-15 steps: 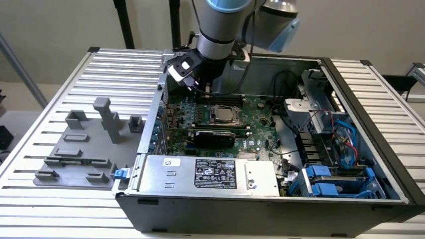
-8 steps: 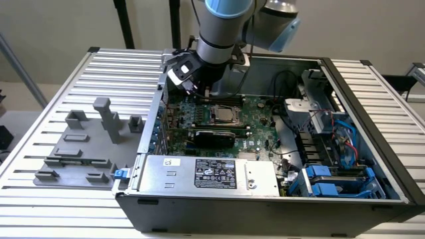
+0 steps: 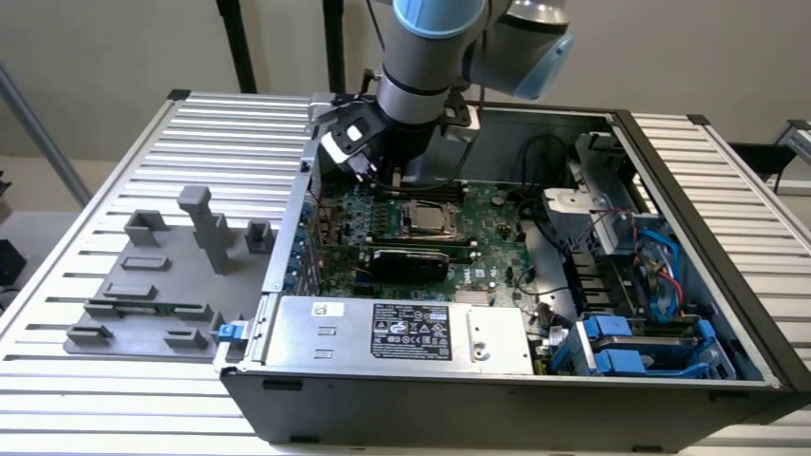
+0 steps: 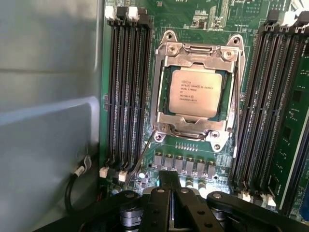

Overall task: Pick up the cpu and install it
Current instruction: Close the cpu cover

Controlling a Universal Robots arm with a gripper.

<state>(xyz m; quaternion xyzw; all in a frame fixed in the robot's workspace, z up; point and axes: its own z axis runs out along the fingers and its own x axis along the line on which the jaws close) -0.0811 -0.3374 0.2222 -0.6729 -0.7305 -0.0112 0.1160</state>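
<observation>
The cpu point(image 4: 195, 92), a silvery square chip with printed text, lies flat inside the metal-framed socket point(image 4: 164, 82) on the green motherboard point(image 4: 203, 14). In the exterior view the cpu point(image 3: 428, 220) sits mid-board inside the open computer case. My gripper point(image 4: 170, 176) hovers a short way off the socket's edge, over a row of small grey components, with its black fingers together and nothing between them. Seen from outside, the gripper point(image 3: 384, 177) hangs just behind the socket near the case's back wall.
Black memory slots point(image 4: 125, 87) flank the socket on both sides. The case holds a power supply point(image 3: 405, 332), cables point(image 3: 609, 237) and blue drive brackets point(image 3: 621, 351). A grey fixture plate with blocks point(image 3: 165, 275) stands on the ribbed table at the exterior view's left.
</observation>
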